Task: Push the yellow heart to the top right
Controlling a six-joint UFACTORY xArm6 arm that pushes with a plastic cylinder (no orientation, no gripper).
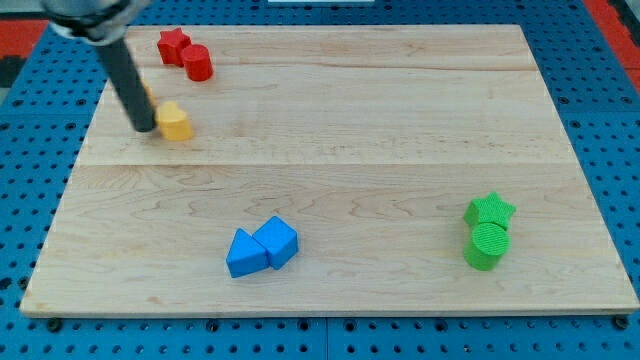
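**A:** Where is the yellow heart (175, 121) sitting?

**B:** On the wooden board (340, 160), near its upper-left part, a little in from the board's left edge. It is far from the board's top right corner.

**A:** And my tip (146, 128)?

**B:** Just beside the yellow heart, on the heart's left side as the view shows it. The dark rod (128, 80) slants up and to the left from there. Tip and heart look to be touching or nearly so; I cannot tell which.

**A:** Does the rod grasp anything?

**B:** No. It is a plain rod with nothing to open or close, and it holds nothing; its end just stands next to the heart.

**A:** What else lies near the heart?

**B:** A sliver of orange (146, 92) peeks out behind the rod, above and left of the heart; its shape is hidden. Above the heart, towards the view's top, sit a red star (173, 45) and a red cylinder (197, 63), touching each other.

**A:** Further off?

**B:** Well below the heart and to its right, two blue blocks press together: a blue wedge-like piece (244, 254) and a blue cube-like piece (277, 241). Far to the heart's right and lower, near the board's right edge, a green star (490, 210) touches a green cylinder (487, 245) just below it.
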